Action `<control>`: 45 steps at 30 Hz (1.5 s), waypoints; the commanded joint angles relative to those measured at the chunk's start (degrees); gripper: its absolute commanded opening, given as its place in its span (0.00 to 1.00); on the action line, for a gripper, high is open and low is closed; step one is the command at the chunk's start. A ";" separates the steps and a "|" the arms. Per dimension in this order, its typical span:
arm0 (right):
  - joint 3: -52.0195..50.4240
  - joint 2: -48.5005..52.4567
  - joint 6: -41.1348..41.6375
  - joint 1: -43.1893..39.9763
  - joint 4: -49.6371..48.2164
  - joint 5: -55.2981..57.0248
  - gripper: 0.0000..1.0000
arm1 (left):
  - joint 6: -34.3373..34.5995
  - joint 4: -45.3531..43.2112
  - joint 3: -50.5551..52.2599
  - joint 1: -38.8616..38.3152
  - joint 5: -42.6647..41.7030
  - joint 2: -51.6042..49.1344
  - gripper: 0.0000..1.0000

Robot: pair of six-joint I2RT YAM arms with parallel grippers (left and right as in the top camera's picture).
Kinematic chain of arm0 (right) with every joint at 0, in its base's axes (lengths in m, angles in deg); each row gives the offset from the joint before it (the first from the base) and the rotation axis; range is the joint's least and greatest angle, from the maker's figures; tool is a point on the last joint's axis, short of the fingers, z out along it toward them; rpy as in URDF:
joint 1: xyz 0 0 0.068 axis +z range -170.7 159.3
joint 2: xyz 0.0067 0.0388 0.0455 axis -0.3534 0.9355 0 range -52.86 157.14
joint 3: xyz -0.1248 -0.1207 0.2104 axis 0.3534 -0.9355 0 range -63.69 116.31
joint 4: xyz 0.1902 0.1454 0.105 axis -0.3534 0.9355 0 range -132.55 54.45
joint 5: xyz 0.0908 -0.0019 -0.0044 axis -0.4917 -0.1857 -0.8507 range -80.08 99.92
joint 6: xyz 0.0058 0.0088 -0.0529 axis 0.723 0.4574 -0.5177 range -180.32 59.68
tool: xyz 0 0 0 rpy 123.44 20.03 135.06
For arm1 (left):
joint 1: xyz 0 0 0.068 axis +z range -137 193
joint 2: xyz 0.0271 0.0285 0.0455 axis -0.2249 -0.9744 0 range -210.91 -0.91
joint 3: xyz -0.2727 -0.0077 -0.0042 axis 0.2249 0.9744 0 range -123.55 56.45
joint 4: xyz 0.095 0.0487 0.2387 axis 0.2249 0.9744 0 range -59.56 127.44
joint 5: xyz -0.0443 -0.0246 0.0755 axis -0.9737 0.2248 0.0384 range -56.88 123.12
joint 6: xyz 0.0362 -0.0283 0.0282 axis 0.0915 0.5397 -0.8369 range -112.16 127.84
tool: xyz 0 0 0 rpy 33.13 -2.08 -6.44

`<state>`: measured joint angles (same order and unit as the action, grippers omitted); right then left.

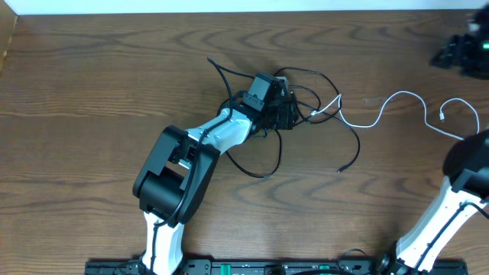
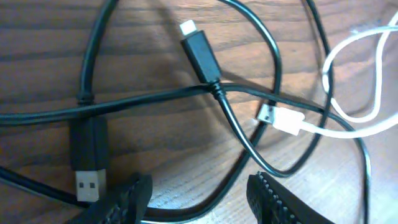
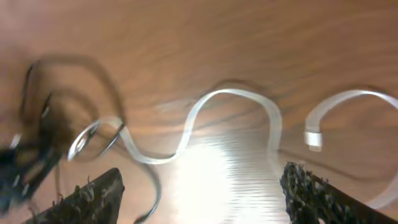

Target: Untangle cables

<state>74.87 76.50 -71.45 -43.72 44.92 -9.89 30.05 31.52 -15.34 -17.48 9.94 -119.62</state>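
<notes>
The black cable (image 1: 351, 141) lies in a tangle of loops at mid table, and my left gripper (image 1: 284, 107) is down on that tangle. In the left wrist view my left gripper (image 2: 202, 199) is open, its fingers (image 2: 280, 199) well apart, and a strand of the black cable (image 2: 149, 98) runs loosely between them on the wood. The white cable (image 1: 397, 98) snakes from the tangle toward the right, and its plug (image 2: 283, 119) crosses the black loops. My right gripper (image 3: 205, 196) hangs open above the table with nothing between its fingers. The white cable (image 3: 205, 102) lies beyond it, blurred.
A black USB plug (image 2: 87, 180) lies just left of my left fingers, and a smaller black plug (image 2: 199, 53) lies farther off. The white cable's free end (image 1: 444, 116) rests near my right arm (image 1: 466, 176). My right gripper hangs over the table's far right corner.
</notes>
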 commanded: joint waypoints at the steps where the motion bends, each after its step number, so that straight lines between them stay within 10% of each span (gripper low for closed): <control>1: -1.09 -2.29 -6.93 4.70 1.75 -4.11 0.78 | -2.45 -0.28 0.55 2.12 -5.77 3.06 0.53; 14: -2.29 -2.27 -2.99 7.21 0.61 -0.17 0.80 | 20.35 -1.60 0.57 -2.91 6.05 5.01 0.56; 45: -2.29 -2.27 -0.04 6.62 0.66 -0.24 0.77 | 28.09 -11.06 0.57 -7.72 17.88 -3.74 0.34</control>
<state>72.95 76.42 -72.35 -36.86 45.48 -9.96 58.03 20.96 -15.14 -25.00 27.10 -121.11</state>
